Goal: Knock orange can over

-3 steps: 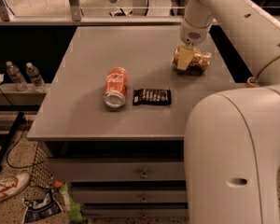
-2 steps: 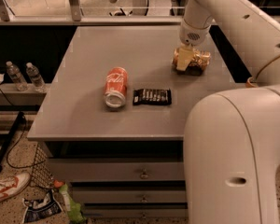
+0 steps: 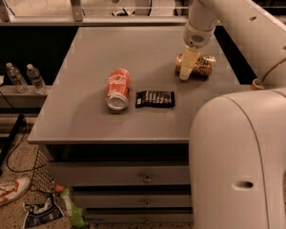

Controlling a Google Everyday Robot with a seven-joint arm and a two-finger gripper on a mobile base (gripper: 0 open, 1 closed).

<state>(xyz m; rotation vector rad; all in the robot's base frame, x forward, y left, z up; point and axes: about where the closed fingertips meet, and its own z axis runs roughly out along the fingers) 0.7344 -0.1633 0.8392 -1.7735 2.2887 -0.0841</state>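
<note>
The orange can (image 3: 202, 66), amber-gold with a silver end, lies on its side at the right of the grey table (image 3: 86, 99), its length running left to right. My gripper (image 3: 187, 71) hangs down from the white arm right in front of the can's left part and partly hides it. The pale fingers (image 3: 187, 63) reach down to the table level against the can.
A red Coca-Cola can (image 3: 118, 88) lies on its side near the table's middle. A dark snack bar packet (image 3: 155, 98) lies just right of it. My white arm body (image 3: 243, 161) fills the lower right. Two water bottles (image 3: 26, 78) stand on a shelf at left.
The arm has held nearly still by the lying orange can. Nothing else on the table has moved.
</note>
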